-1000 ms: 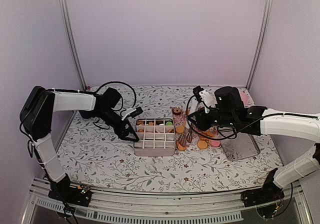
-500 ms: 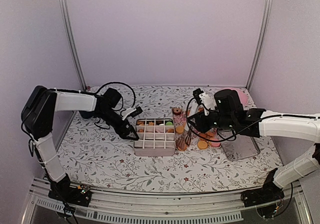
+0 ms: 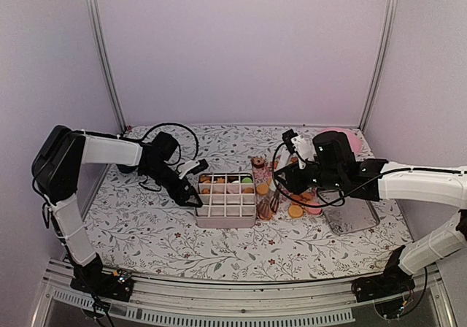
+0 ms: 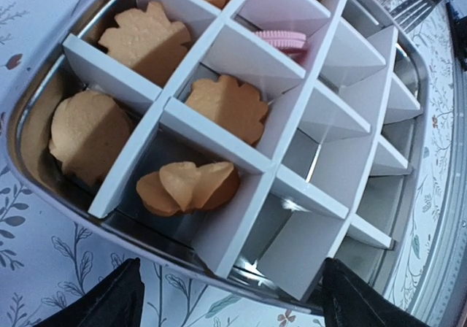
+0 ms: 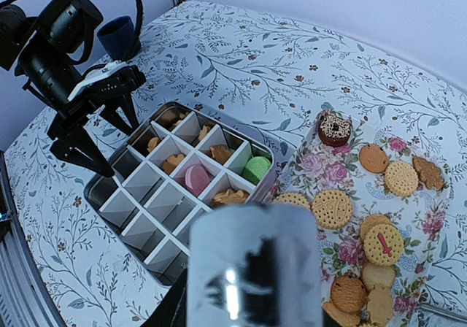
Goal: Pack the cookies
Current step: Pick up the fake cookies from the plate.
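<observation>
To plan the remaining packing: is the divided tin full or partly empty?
Partly empty. The tin holds cookies only in its far rows; the near rows show only bare white dividers and metal floor.

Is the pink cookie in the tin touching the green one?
Apart. Right wrist view shows the pink cookie and green cookie in separate compartments, white dividers between them.

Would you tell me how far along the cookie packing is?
Done: several far cells of the tin hold cookies, one pink, one green. In hand: the left hand is open and empty at the tin's edge; the right hand seems to grip a shiny utensil. Left: the nearer rows are empty; many cookies lie loose on the rose-patterned surface.
</observation>
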